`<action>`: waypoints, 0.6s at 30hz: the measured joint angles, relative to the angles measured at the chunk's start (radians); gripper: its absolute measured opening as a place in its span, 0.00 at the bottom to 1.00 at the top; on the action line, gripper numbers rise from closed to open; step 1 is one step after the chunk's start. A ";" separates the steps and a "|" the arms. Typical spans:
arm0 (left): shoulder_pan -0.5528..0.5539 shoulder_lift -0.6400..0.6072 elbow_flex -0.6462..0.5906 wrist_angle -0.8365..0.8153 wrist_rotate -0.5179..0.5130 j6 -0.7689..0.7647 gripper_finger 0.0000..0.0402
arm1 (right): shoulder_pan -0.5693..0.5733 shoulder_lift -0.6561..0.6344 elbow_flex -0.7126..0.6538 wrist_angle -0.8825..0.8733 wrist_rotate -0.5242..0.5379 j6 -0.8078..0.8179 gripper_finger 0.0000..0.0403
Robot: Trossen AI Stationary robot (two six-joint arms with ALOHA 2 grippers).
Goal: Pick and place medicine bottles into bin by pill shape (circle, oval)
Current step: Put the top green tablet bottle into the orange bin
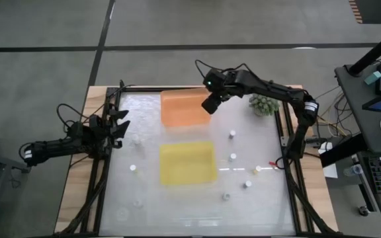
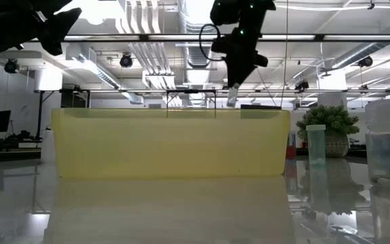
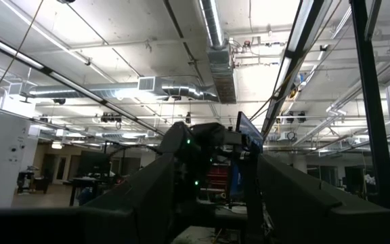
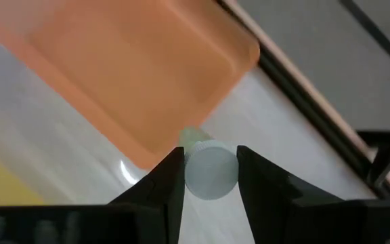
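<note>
Carrying step in hand: right gripper (image 4: 209, 177) clamps a small white-capped pale medicine bottle (image 4: 208, 169), held above the right edge of the shallow orange plastic bin (image 1: 185, 108), upper centre of the high view.

Next move, as judged: shift further over the orange bin, lower, then release; a drop near the rim risks a miss.

Left gripper (image 1: 120, 123): waiting at the left edge of the bench, fingers parted, empty.

Bench (image 1: 177, 205): glossy white surface; yellow plastic bin (image 1: 187, 162) at centre; remaining small white bottles (image 1: 233, 157) scattered, mostly right of it; green spiky plant ball (image 1: 264, 104) upper right.

Room: grey floor, ceiling ducts, strip lights.
</note>
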 joint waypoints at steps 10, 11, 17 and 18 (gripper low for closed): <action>0.000 0.000 0.000 0.000 0.000 0.000 0.49 | 0.043 0.062 0.119 0.016 -0.005 -0.069 0.28; 0.000 0.000 0.000 0.000 0.000 0.000 0.49 | 0.042 0.075 0.135 0.013 -0.005 -0.073 0.28; 0.000 0.000 0.000 0.000 0.000 0.000 0.49 | 0.041 0.204 0.268 -0.029 -0.006 -0.112 0.28; 0.000 0.000 0.000 0.000 0.000 0.000 0.49 | 0.041 0.231 0.298 -0.044 -0.006 -0.124 0.28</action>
